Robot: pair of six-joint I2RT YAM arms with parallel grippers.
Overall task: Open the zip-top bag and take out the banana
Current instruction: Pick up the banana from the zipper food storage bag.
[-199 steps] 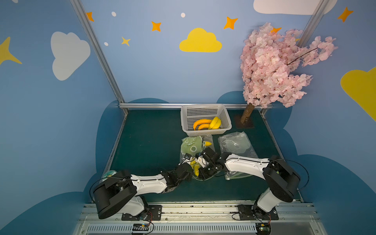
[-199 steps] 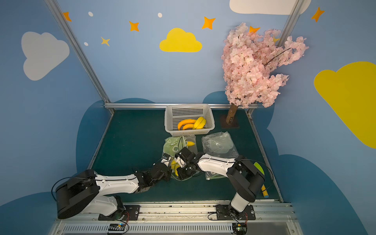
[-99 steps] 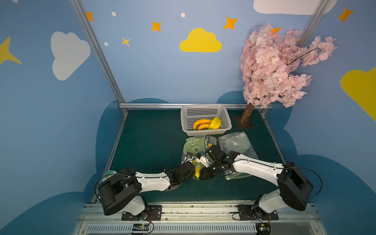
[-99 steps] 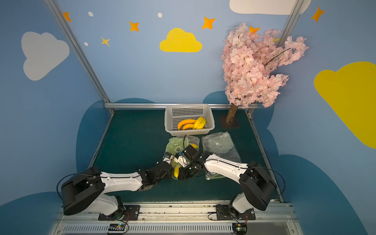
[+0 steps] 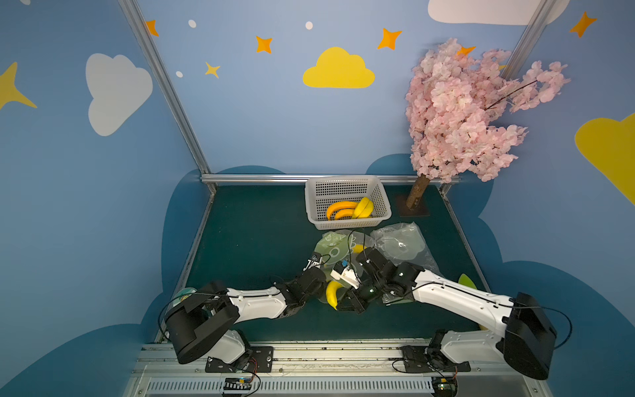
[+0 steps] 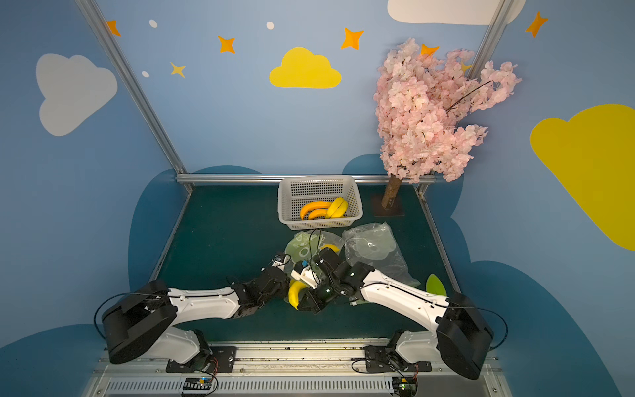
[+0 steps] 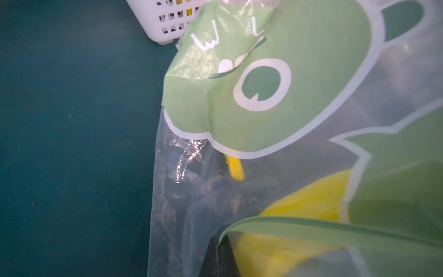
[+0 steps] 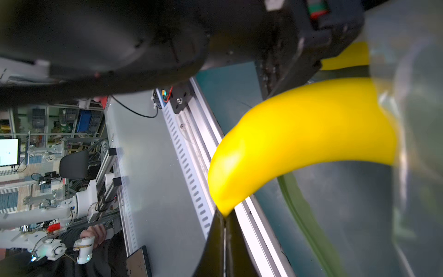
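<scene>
On the green table (image 5: 261,240), just near of the white basket (image 5: 343,187), the frog-print bag (image 5: 331,245) lies at centre, its banana (image 5: 331,294) poking half out. Your left end effector (image 7: 215,256) pinches the bag's rim. Your right end effector (image 8: 223,247) is closed tight at the banana's tip, and you cannot tell whether it is gripping anything.

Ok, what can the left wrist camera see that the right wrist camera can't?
Only the left wrist view shows a corner of the white basket and the green cartoon face with a big round eye printed on the zip-top bag. Only the right wrist view shows the banana with its bare end poking out of the bag's mouth, the metal rail, and a room with a monitor beyond. Both show the yellow banana, the clear bag and the dark green tabletop.
</scene>
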